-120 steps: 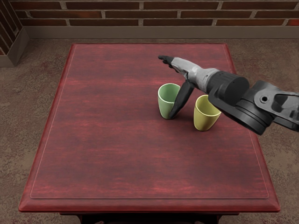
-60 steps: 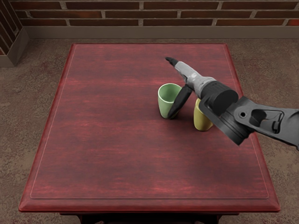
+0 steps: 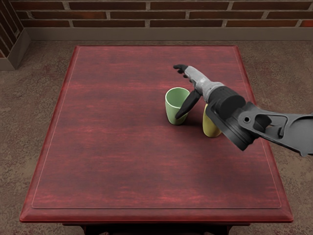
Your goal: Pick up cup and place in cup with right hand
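1. The counter (image 3: 112, 156) has a smooth, streaky red top with a rounded edge.
2. The green cup (image 3: 172, 111) and yellow cup (image 3: 211, 129), both plain and tapering to narrower bases, stand upright on it.
3. The right hand (image 3: 197, 80) has a pale grey shell and dark fingers (image 3: 180, 67), spread wide from the thumb, gripping nothing.
4. The green cup is below the fingers in view, its right side overlapped by the thumb; contact cannot be told.

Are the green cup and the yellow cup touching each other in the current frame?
Apart. The head view shows a strip of bare red tabletop between the lower sides of the green cup and the yellow cup.
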Controlling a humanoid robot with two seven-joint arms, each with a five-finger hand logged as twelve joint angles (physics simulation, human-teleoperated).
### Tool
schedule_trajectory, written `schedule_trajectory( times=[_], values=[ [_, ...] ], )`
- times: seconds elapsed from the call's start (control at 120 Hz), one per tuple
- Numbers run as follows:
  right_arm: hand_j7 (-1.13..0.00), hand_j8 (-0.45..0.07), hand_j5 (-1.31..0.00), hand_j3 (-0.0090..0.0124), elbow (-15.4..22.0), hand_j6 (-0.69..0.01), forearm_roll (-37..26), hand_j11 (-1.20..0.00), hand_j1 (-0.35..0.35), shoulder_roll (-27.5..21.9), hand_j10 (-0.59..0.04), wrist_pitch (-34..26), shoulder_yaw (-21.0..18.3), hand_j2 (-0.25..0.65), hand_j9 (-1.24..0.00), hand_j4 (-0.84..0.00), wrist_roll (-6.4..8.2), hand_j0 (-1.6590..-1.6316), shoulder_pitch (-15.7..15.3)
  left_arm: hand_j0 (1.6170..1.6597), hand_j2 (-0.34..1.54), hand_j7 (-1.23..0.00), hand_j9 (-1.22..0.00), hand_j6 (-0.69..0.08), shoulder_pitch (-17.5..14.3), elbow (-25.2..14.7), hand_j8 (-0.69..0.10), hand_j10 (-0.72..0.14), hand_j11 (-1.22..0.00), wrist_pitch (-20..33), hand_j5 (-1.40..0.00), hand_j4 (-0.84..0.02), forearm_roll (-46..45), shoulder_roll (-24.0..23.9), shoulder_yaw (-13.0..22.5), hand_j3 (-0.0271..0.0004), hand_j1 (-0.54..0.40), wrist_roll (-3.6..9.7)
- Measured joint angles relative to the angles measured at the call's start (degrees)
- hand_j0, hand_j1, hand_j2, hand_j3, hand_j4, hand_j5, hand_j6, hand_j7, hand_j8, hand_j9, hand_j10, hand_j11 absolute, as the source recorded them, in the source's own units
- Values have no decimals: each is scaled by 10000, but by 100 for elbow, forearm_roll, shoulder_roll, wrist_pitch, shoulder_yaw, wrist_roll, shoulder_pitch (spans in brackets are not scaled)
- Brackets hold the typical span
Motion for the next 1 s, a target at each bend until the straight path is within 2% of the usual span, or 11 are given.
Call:
schedule_trajectory(
  times=[0.267, 0.675, 1.0],
  values=[
    [-2242, -1739, -2244, 0, -232, -1742, 0, -2243, -1430, 132, -1734, 0, -1, -331, -2243, -1733, 0, -16581, -105, 16581, -2, 0, 0, 2, 0, 0, 3, 2, 0, 0, 0, 2, 0, 0, 0, 0, 3489, 0],
    [-3069, -2374, -3071, 0, -259, -2378, 0, -3070, -667, 213, -2370, 0, -1, -457, -3070, -2369, 0, -16581, -252, 16581, -2, 0, 0, 3, 0, 0, 3, 2, 0, 0, 0, 2, 0, 0, 0, 0, 3489, 0],
    [-4028, -3111, -4030, 0, -260, -3113, 0, -4028, 218, 212, -3107, 1, -1, -604, -4029, -3105, 0, -16581, -270, 16581, -2, 0, 0, 3, 0, 1, 3, 2, 0, 0, 0, 2, 0, 0, 0, 0, 3489, 0]
  ],
)
